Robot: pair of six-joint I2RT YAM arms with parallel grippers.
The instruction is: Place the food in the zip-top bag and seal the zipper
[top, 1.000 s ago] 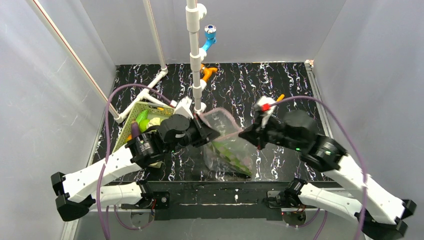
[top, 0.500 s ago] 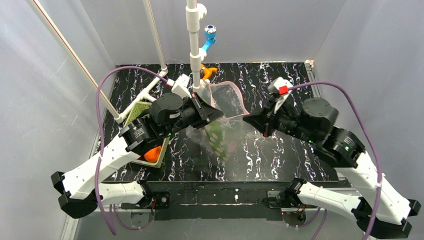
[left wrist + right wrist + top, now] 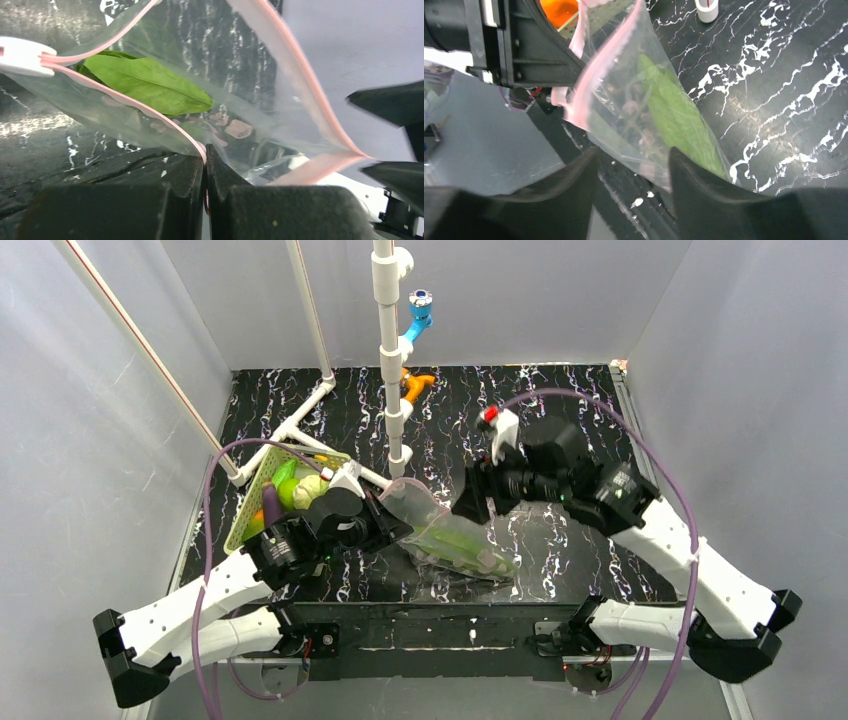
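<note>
The clear zip-top bag (image 3: 455, 543) lies slumped on the black table with green food (image 3: 462, 540) inside. My left gripper (image 3: 393, 524) is shut on the bag's pink zipper (image 3: 150, 112) at its near edge; the left wrist view shows the strip pinched between the jaws (image 3: 206, 165) and the mouth gaping beyond. My right gripper (image 3: 468, 506) hovers open just right of the bag, nothing between its fingers (image 3: 631, 175). More food sits in the pale green basket (image 3: 250, 515): a green round fruit (image 3: 308, 486), a purple piece (image 3: 270, 502) and an orange ball (image 3: 558, 10).
A white pipe frame (image 3: 388, 360) stands behind the bag, with slanted pipes (image 3: 290, 430) running to the left wall. A blue and orange fixture (image 3: 418, 320) hangs at the back. The table's near edge (image 3: 450, 615) is close to the bag.
The right gripper has let go of the bag's edge and opened. The left arm has come down, and the bag has dropped from hanging to lying on the table.
</note>
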